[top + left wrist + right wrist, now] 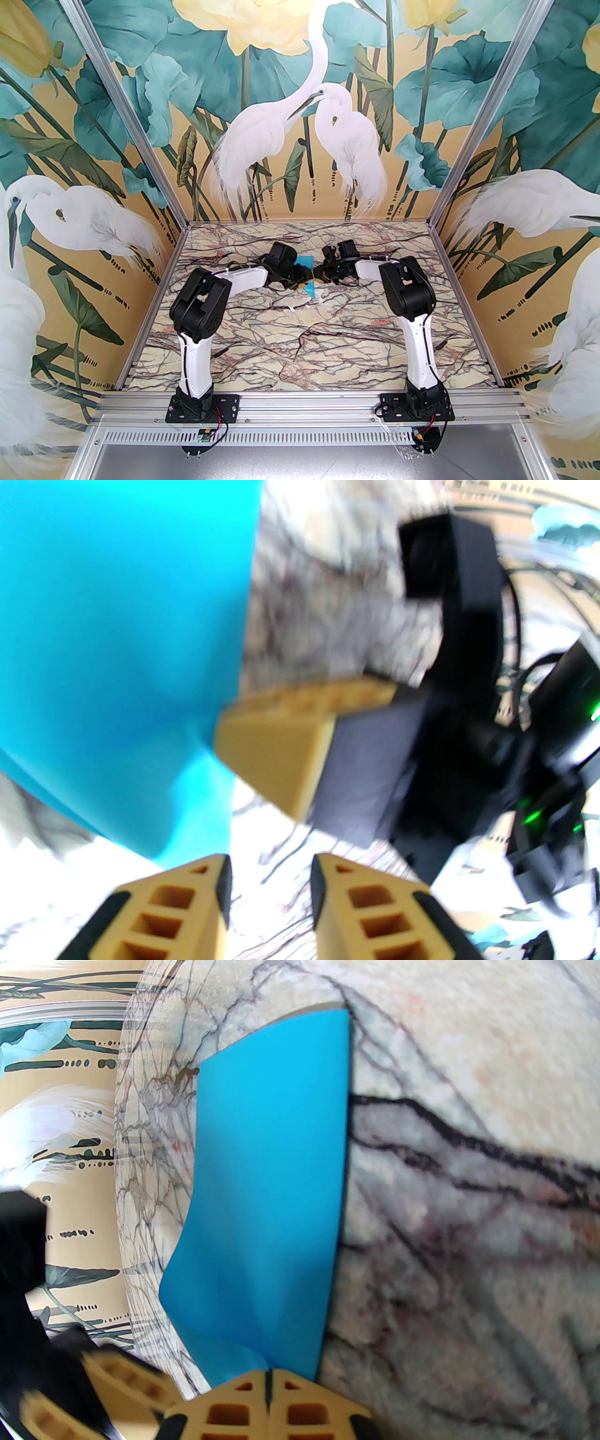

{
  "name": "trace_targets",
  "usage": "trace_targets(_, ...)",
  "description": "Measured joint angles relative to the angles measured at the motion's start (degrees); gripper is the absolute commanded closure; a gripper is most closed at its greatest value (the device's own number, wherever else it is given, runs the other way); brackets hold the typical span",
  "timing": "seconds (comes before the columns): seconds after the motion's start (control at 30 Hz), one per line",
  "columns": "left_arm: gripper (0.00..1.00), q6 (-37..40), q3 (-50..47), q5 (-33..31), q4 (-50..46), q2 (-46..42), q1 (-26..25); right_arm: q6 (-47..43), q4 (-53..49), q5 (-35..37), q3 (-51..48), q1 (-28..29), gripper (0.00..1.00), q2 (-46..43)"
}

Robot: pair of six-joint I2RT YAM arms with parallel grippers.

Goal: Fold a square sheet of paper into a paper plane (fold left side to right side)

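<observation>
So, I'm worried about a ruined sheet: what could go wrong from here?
The right gripper pinches the blue sheet at one edge, where it buckles; a tug could crease or tear it. The left gripper stands open close beside the right one; closing in, they could collide.

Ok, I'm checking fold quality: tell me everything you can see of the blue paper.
The thin, bright cyan-blue paper sheet is plain, matte and unmarked. One long edge runs straight; the opposite side curls. The shut right tool pinches its near end over the veined marble table. The open left tool hangs beside it, not touching.
</observation>
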Motion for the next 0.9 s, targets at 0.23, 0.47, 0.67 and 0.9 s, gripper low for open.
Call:
trace_targets(0.23,0.65,0.0,2.3,0.0,0.0,1.8,0.8,0.0,0.0,0.2,0.0,0.0,1.0,0.0)
trace_targets(0.47,0.65,0.0,3.0,0.0,-0.5,2.5,0.8,0.0,-0.4,0.7,0.1,0.0,1.0,0.0)
trace_targets(0.67,0.65,0.0,3.5,0.0,-1.4,2.7,0.8,-0.2,-2.0,1.5,0.8,0.0,1.0,0.0)
trace_targets(0.9,0.68,0.3,8.4,0.0,-1.9,5.2,1.0,-0.2,-2.8,2.0,1.2,0.2,1.0,0.0)
